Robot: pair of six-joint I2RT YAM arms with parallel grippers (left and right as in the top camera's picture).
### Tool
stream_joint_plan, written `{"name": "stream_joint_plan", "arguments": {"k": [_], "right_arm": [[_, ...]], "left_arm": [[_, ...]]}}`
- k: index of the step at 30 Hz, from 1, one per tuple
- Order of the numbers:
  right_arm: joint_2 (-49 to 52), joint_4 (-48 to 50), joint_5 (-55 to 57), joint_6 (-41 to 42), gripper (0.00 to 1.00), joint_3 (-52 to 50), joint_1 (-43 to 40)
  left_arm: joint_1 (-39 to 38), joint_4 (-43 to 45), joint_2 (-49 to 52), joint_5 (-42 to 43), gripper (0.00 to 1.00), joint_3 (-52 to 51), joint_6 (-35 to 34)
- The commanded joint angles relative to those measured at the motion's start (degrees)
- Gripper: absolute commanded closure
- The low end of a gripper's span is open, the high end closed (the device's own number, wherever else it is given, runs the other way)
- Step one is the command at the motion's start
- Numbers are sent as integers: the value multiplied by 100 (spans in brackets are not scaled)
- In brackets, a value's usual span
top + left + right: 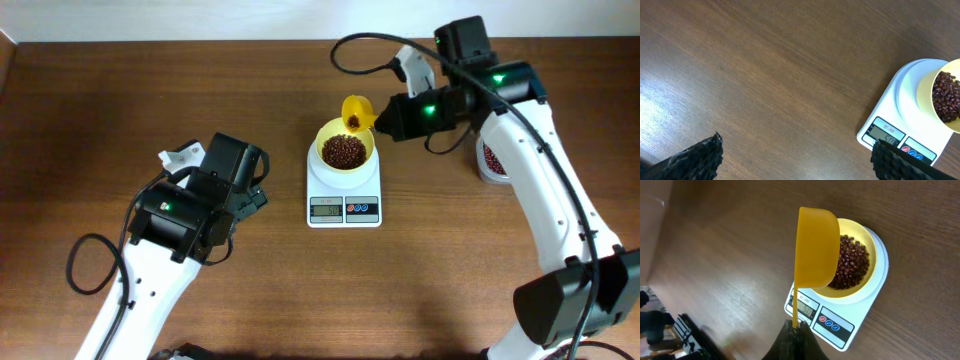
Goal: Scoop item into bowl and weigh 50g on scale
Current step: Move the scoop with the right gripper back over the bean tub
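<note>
The yellow bowl (346,146) sits on the white scale (344,196), holding a heap of dark red-brown beans (343,151). My right gripper (796,330) is shut on the handle of a yellow-orange scoop (814,247), held tilted just above the bowl's far rim (356,111); a few beans show in the scoop in the overhead view. The scale's display (806,310) reads about 50. My left gripper (795,160) is open and empty above bare table, left of the scale (900,107). The bowl (945,95) shows at the right edge of the left wrist view.
A clear container with more beans (492,160) stands at the right, partly hidden behind my right arm. The wooden table (150,90) spreads to the left and front of the scale.
</note>
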Motion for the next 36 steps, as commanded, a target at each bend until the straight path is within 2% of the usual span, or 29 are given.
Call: {"name": "stream_joint_plan", "arguments": {"k": [1,5,13,17,21,27,32,36], "right_arm": [[63,2,-238,24,96,111,-140],[63,17,-254,22,96,111,-345],[63,42,-254,0,96,111,-1292],[63,39,-197,-212,96,111,-1423],[63,-166,1010,-221,96,111,-1423],[63,-369,1333,-494,96,111,-1447],[63,-498,870,-492,96,111,-1694],[63,-498,439,-494,96,111,-2264]], "left_arm": [[24,-7,-68,-52,1,11,7],[24,-7,-68,-55,1,11,7],[24,-7,-68,-52,1,11,7],[24,-7,-68,-52,1,11,7],[24,-9,-68,-52,1,11,7],[24,-7,-68,-52,1,9,7],[24,-9,-68,-52,1,11,7],[24,-7,-68,-55,1,9,7]]}}
